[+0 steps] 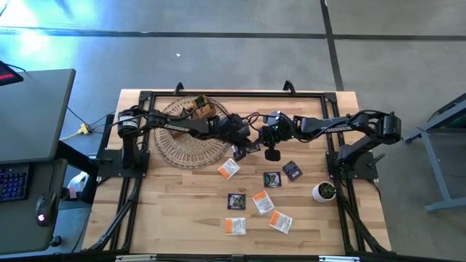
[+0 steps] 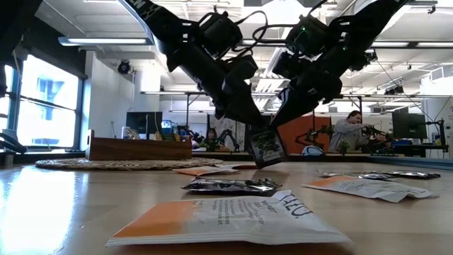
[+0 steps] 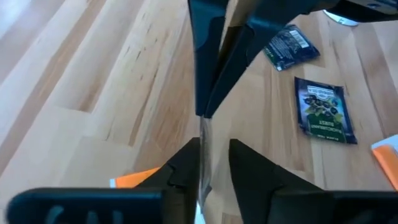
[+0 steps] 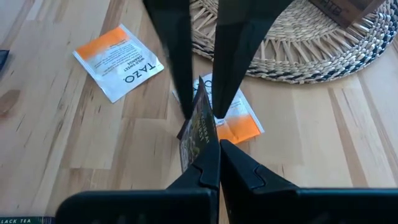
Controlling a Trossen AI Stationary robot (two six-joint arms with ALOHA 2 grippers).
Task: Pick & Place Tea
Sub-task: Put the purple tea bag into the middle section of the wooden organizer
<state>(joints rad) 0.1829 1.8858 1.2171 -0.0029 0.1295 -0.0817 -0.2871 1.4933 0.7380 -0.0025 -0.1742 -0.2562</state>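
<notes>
A dark green-printed tea sachet (image 2: 267,147) hangs on edge above the table's middle, between my two grippers. My right gripper (image 4: 219,158) is shut on it. My left gripper (image 3: 214,155) is open, and its fingers (image 4: 180,74) stand on either side of the sachet's far edge. Several more sachets lie flat on the wood nearer the front: orange-and-white ones (image 1: 228,168) (image 1: 262,201) and dark ones (image 1: 271,179) (image 1: 292,170). My right gripper pinches the dark sachet's near edge (image 4: 202,144) between its two fingers, coming slantwise down from the table's right. The sachet stands on edge and tilted, and looks clear of the table. My left gripper has the sachet's thin edge (image 3: 203,134) along the inner face of one finger (image 3: 183,168). The other finger stands apart. Whether the first finger touches the sachet, I cannot tell.
A round woven mat (image 1: 189,135) lies at the far left with a brown wooden box (image 1: 200,108) on it. A small white pot with a plant (image 1: 325,191) stands at the right. An orange sachet (image 4: 239,127) lies under the held one.
</notes>
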